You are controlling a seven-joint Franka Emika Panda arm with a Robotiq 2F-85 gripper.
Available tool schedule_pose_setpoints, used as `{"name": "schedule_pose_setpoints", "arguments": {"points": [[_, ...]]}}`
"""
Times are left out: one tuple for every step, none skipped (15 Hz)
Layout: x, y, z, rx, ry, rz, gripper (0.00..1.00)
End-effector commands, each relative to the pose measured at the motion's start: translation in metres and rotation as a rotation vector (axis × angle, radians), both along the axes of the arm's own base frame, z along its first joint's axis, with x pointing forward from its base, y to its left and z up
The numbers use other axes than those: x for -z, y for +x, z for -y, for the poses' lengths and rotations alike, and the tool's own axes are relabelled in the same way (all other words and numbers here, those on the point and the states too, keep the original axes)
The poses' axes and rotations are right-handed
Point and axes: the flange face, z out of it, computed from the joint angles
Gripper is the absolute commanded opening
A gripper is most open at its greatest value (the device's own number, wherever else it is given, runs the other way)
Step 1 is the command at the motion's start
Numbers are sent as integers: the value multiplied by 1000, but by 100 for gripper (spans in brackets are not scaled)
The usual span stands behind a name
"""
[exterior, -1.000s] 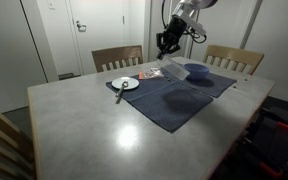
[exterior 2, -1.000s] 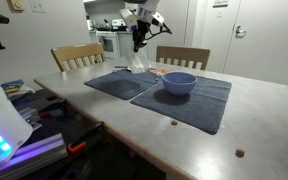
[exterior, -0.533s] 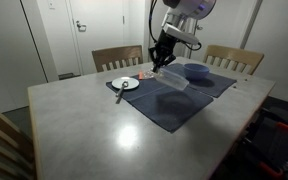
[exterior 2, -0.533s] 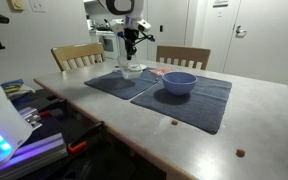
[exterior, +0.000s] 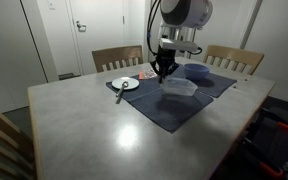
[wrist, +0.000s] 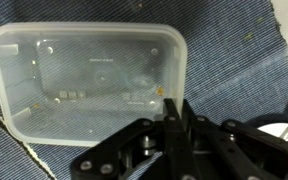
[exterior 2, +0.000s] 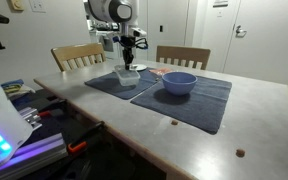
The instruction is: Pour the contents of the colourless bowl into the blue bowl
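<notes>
The colourless bowl [wrist: 84, 80] is a clear, shallow rectangular container. It looks nearly empty, with only tiny specks inside. My gripper [wrist: 172, 108] is shut on its rim at one short side. In both exterior views the gripper [exterior: 164, 68] [exterior 2: 130, 62] holds the container [exterior: 177, 87] [exterior 2: 128, 76] level, low at the dark blue mat; whether it touches the mat I cannot tell. The blue bowl [exterior: 196, 71] [exterior 2: 179, 82] stands upright on the neighbouring mat, apart from the container.
A white plate [exterior: 125, 84] with a utensil sits at the mat's edge. A small pinkish item [exterior 2: 156, 72] lies behind the blue bowl. Two wooden chairs [exterior: 117, 57] [exterior: 234, 58] stand at the far side of the grey table [exterior: 94, 130].
My gripper has come down from high up near the blue bowl and moved away from it, carrying the clear container down to the mat.
</notes>
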Motion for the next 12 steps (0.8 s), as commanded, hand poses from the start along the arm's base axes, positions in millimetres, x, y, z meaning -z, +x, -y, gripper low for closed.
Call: {"name": "schedule_pose_setpoints", "arguments": {"points": [[-3,6,5,1,-22,-32,25],[-6,7,6,-3,-19,-33,34],[-9,7,6,-6,-14,-33,40],[-13,8,7,-9,-11,-28,46],[-17,10,7,-14,-4,-22,54],[-22,11,8,-19,5,-16,60],[-27,12,8,-27,14,-1,68],[-33,13,8,-35,15,15,74],[-39,14,8,-41,19,28,82],[-45,16,8,-45,20,38,88],[-49,17,8,-50,24,48,96],[-53,18,7,-62,30,57,98]]}}
